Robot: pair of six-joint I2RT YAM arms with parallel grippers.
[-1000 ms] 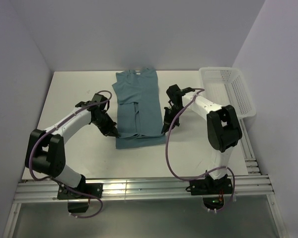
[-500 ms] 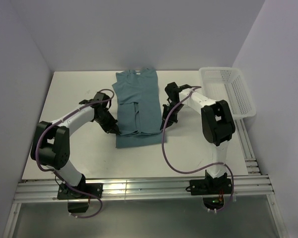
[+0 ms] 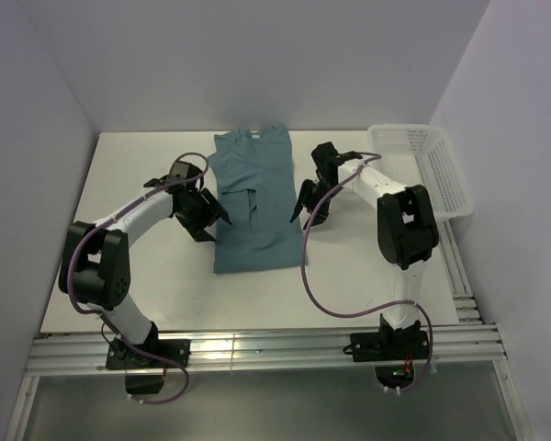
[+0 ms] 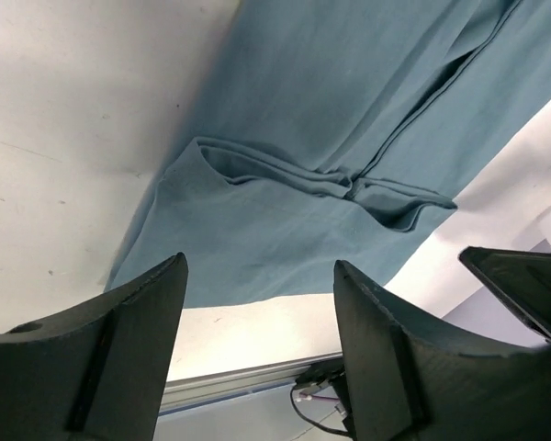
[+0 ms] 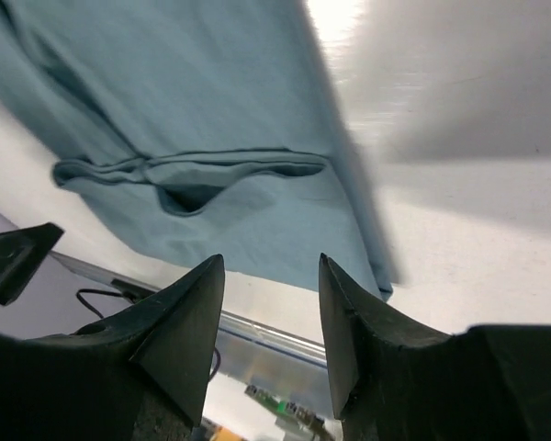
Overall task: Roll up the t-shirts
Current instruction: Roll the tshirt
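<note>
Seen from above, both sets of dark fingertips are small against the cloth, so it cannot be told whether they touch it. The wrist cameras are clearer. The left gripper (image 4: 259, 276) has its fingers spread wide with nothing between them, and it sits at the left edge of the t-shirt (image 3: 253, 197). The right gripper (image 5: 269, 266) is likewise parted and empty, just beside the shirt's right edge. Each wrist view cuts the shirt off, showing only part of it around the tucked sleeves, and the right wrist view is blurred along the cloth's edge. The shirt is plain dusty teal with no print. It is folded lengthwise into a long narrow band that lies flat in the middle of the white table (image 3: 147, 276). Its collar end is toward the far wall and its straight hem toward the arms. The sleeves are folded inward and make a soft crease and a small pocket of loose cloth across the middle. No part of it is rolled. A white mesh basket (image 3: 421, 165) stands at the table's far right corner, well apart from the shirt.
</note>
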